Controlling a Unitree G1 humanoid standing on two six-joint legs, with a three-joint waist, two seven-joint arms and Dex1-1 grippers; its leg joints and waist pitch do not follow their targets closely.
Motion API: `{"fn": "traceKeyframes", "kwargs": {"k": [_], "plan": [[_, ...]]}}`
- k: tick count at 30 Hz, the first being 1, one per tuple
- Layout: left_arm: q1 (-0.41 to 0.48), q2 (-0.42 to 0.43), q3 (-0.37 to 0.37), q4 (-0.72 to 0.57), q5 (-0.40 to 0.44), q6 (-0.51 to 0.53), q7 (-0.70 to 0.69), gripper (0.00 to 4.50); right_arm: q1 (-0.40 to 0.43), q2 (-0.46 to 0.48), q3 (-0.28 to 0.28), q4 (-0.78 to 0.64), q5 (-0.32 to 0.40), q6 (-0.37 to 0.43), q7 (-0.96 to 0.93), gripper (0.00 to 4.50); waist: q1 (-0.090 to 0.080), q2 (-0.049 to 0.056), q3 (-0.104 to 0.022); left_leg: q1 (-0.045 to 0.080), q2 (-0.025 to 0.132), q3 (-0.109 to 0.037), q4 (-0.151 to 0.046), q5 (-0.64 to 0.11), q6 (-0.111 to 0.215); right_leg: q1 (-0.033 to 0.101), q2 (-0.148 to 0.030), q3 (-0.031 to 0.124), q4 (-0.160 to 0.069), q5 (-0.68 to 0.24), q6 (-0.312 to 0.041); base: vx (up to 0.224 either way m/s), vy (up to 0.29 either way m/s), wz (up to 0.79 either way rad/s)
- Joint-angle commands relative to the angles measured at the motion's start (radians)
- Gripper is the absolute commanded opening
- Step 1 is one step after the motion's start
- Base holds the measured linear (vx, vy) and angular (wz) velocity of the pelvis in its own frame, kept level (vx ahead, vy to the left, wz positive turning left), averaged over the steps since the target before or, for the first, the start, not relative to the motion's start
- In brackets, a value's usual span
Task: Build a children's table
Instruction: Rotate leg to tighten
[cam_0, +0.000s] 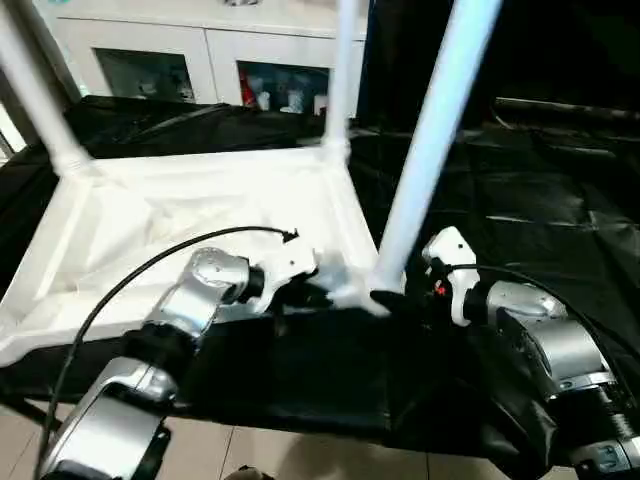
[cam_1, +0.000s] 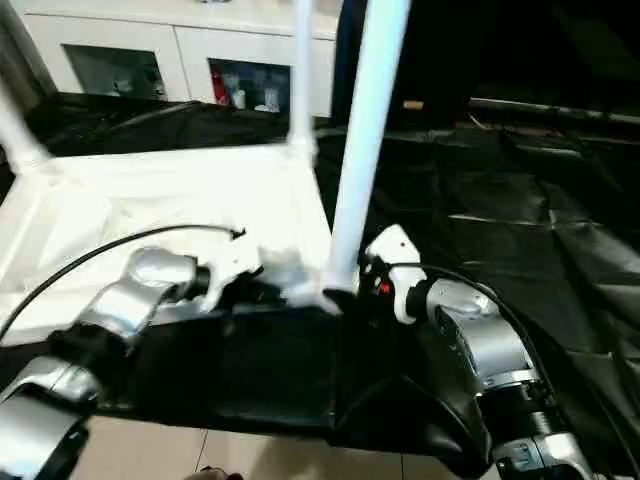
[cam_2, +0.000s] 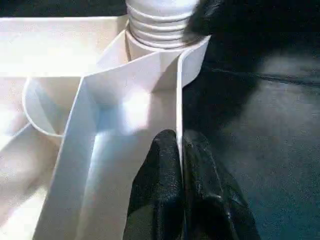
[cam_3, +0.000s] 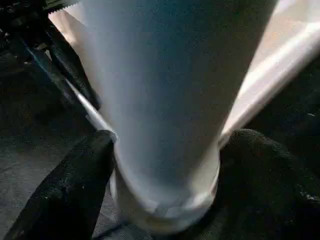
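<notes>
Three white legs stand up from the overturned tabletop, which lies ribbed side up on a surface draped in black sheeting. One leg rises from the far left corner, another from the far right corner, and the third, the near right leg, stands in the corner socket closest to the robot, leaning a little to the right as it goes up.

The right gripper sits at the foot of that near right leg, just right of the tabletop's near right corner. Its jaws are clenched around the leg's base: in the right wrist view one black finger presses each side of the tube just above the socket collar.

The left gripper reaches in from the left to the same corner. Its jaws are pinched onto the thin upright rim wall of the tabletop, with a fingertip on either face of the wall, a little short of the socket. In the left wrist view the threaded end of the leg shows seated in the round socket just beyond the fingers.

Behind the surface, at the far side, stands a white cabinet with glass doors.
</notes>
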Motion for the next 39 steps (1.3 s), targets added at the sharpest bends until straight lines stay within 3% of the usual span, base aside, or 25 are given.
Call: {"fn": "traceKeyframes", "kwargs": {"k": [1,3,4,7,14,17,19,21,22,23,24,25,29,33,34,35,39], "plan": [[0.011,-0.014,-0.007,-0.030,-0.044,-0.002,-0.035,0.00,-0.016,-0.003,0.001,-0.008,0.009,0.009,0.010,3.93,-0.004,-0.013,-0.057,0.032,0.072,-0.034,-0.069,-0.205,0.029,0.027,-0.083,0.045,-0.072,-0.152,-0.244,0.000,0.000,0.00],[0.013,-0.012,-0.005,-0.032,-0.044,-0.002,-0.035,0.00,-0.020,-0.001,0.000,-0.005,0.015,0.011,0.015,3.67,-0.004,-0.013,-0.057,0.032,0.072,-0.035,-0.069,-0.203,0.027,0.027,-0.083,0.045,-0.072,-0.147,-0.242,0.000,0.000,0.00],[0.018,-0.010,-0.003,-0.038,-0.043,0.000,-0.036,0.00,-0.021,-0.004,0.002,-0.007,0.020,0.012,0.030,3.57,-0.003,-0.019,-0.059,0.031,0.071,-0.034,-0.068,-0.191,0.032,0.029,-0.084,0.044,-0.069,-0.132,-0.241,0.000,0.000,0.00],[0.026,-0.005,-0.003,-0.057,-0.047,0.012,-0.041,0.00,-0.019,-0.009,0.007,-0.004,0.020,0.012,0.047,3.22,-0.003,-0.019,-0.060,0.028,0.070,-0.033,-0.065,-0.166,0.045,0.030,-0.084,0.044,-0.067,-0.108,-0.243,0.000,0.000,0.00],[0.026,-0.005,0.000,-0.061,-0.046,0.019,-0.040,0.00,-0.007,-0.012,0.010,-0.007,0.019,0.012,0.049,2.83,-0.003,-0.018,-0.059,0.029,0.069,-0.033,-0.064,-0.160,0.051,0.030,-0.082,0.043,-0.067,-0.109,-0.246,0.000,0.000,0.00],[0.013,-0.018,0.008,-0.031,-0.025,0.011,0.021,0.00,0.003,0.008,0.000,0.004,0.015,0.016,0.009,2.70,-0.004,-0.018,-0.059,0.029,0.069,-0.033,-0.064,-0.164,0.046,0.029,-0.082,0.044,-0.068,-0.115,-0.244,0.000,0.000,0.00],[-0.008,-0.045,0.022,0.012,-0.006,0.026,0.106,0.00,0.000,0.053,-0.032,0.047,-0.001,0.019,-0.095,2.69,-0.008,-0.014,-0.057,0.031,0.068,-0.033,-0.066,-0.182,0.036,0.024,-0.080,0.044,-0.072,-0.139,-0.241,0.000,0.000,0.00],[-0.021,-0.062,0.030,0.036,0.000,0.038,0.150,0.00,-0.004,0.080,-0.050,0.075,-0.014,0.018,-0.164,2.69,-0.011,-0.018,-0.055,0.032,0.066,-0.035,-0.068,-0.212,0.013,0.025,-0.083,0.045,-0.078,-0.199,-0.231,0.000,0.000,0.00],[-0.036,-0.082,0.036,0.062,0.010,0.050,0.202,0.00,-0.008,0.115,-0.073,0.104,-0.026,0.022,-0.252,2.69,-0.013,-0.017,-0.055,0.034,0.066,-0.037,-0.070,-0.227,0.001,0.022,-0.083,0.045,-0.080,-0.227,-0.224,0.000,0.000,0.00],[-0.074,-0.139,0.049,0.123,0.027,0.076,0.327,0.00,-0.013,0.202,-0.131,0.155,-0.039,0.049,-0.454,2.69,-0.014,-0.015,-0.055,0.036,0.067,-0.038,-0.072,-0.242,-0.009,0.022,-0.084,0.046,-0.082,-0.242,-0.220,0.000,0.000,0.00],[-0.074,-0.139,0.049,0.123,0.027,0.076,0.327,0.00,-0.013,0.202,-0.131,0.155,-0.039,0.049,-0.454,2.69,-0.019,-0.016,-0.053,0.037,0.066,-0.035,-0.073,-0.241,-0.017,0.017,-0.081,0.048,-0.083,-0.241,-0.218,0.000,0.000,0.00],[-0.091,-0.168,0.055,0.149,0.032,0.084,0.383,0.00,-0.015,0.240,-0.152,0.172,-0.044,0.063,-0.536,2.69,-0.019,-0.017,-0.054,0.038,0.065,-0.041,-0.075,-0.250,-0.031,0.019,-0.084,0.046,-0.083,-0.263,-0.214,0.000,0.000,0.00],[-0.134,-0.253,0.063,0.212,0.043,0.105,0.529,0.00,-0.038,0.319,-0.185,0.220,-0.058,0.083,-0.715,2.69,-0.017,-0.015,-0.057,0.039,0.063,-0.036,-0.072,-0.233,-0.020,0.020,-0.082,0.048,-0.085,-0.215,-0.203,0.000,0.000,0.00],[-0.151,-0.289,0.049,0.239,0.059,0.085,0.565,0.00,-0.066,0.348,-0.179,0.254,-0.083,0.073,-0.771,2.69,-0.012,-0.015,-0.058,0.037,0.062,-0.037,-0.073,-0.222,-0.014,0.025,-0.083,0.047,-0.087,-0.204,-0.191,0.000,0.000,0.00],[-0.155,-0.293,0.048,0.248,0.062,0.074,0.558,0.00,-0.076,0.357,-0.177,0.266,-0.085,0.054,-0.767,2.69,-0.011,-0.004,-0.058,0.035,0.061,-0.039,-0.073,-0.219,-0.007,0.025,-0.084,0.047,-0.086,-0.195,-0.186,0.000,0.000,0.00],[-0.156,-0.290,0.047,0.250,0.064,0.066,0.551,0.00,-0.081,0.360,-0.178,0.270,-0.082,0.038,-0.756,2.69,-0.014,-0.010,-0.057,0.035,0.060,-0.038,-0.074,-0.232,-0.007,0.025,-0.082,0.047,-0.089,-0.201,-0.183,0.000,0.000,0.00],[-0.157,-0.272,0.039,0.257,0.072,0.041,0.533,0.00,-0.093,0.359,-0.172,0.263,-0.075,-0.015,-0.714,2.69,-0.015,-0.010,-0.057,0.036,0.063,-0.041,-0.077,-0.258,-0.011,0.025,-0.084,0.047,-0.091,-0.231,-0.177,0.000,0.000,0.00]]}}
